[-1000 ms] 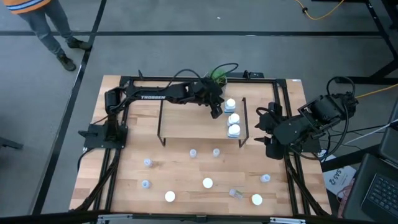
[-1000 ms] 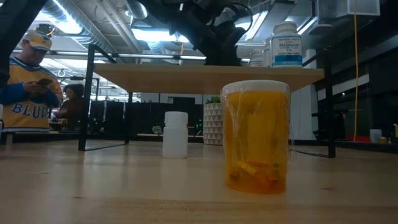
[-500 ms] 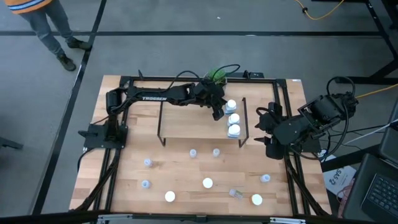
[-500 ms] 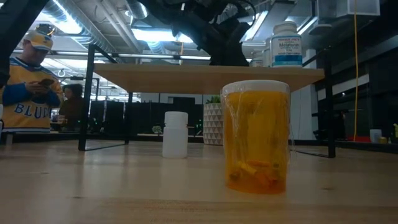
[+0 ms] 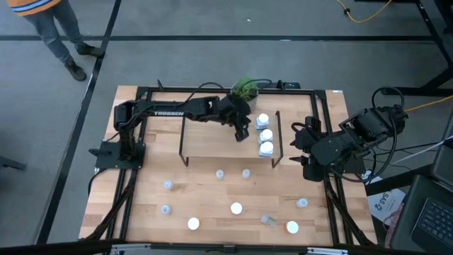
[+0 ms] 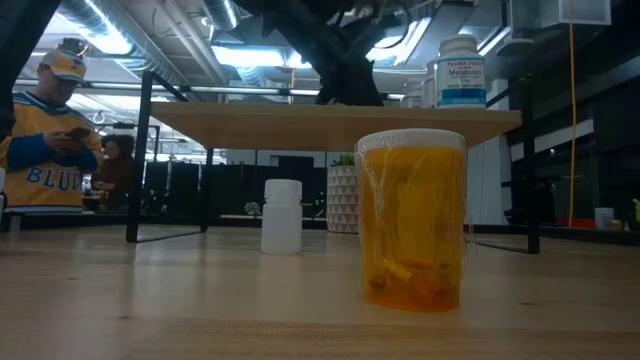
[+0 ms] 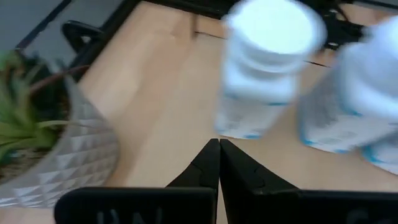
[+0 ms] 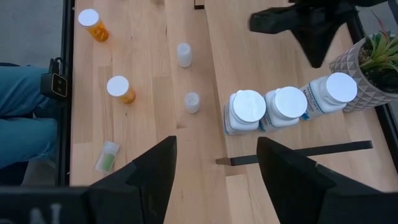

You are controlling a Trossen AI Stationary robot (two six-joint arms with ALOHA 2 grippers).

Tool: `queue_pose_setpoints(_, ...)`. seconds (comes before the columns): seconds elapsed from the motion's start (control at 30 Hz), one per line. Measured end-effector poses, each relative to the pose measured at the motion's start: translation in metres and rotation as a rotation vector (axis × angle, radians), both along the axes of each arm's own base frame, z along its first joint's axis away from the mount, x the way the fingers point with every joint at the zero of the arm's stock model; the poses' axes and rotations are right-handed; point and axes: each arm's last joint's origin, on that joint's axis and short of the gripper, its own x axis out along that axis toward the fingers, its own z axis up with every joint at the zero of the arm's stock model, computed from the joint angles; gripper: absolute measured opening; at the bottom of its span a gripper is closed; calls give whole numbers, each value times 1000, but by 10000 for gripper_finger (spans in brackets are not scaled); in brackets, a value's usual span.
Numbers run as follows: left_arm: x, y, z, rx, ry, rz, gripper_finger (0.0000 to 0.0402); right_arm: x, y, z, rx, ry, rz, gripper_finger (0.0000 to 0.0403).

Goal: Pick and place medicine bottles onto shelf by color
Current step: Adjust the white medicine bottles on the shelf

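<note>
Since three white bottles already line the shelf edge, my left end effector hovers beside them, fingers together, empty; right end effector waits apart at the surface's side.

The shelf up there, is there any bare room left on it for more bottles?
Yes. The shelf is bare from its left frame to the left tool. Its right end is crowded: three white bottles stand in a row, with the plant behind them.

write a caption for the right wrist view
Three white bottles lined up on the shelf, left gripper shut above them.
</note>
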Motion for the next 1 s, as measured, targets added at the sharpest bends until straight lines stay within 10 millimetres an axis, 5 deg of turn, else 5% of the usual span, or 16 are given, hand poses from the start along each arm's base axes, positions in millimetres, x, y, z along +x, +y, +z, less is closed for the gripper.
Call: queue_pose_setpoints(1.0, 12, -5, 6, 53, -129, -32, 0, 0, 0, 0, -2, -1, 1, 224)
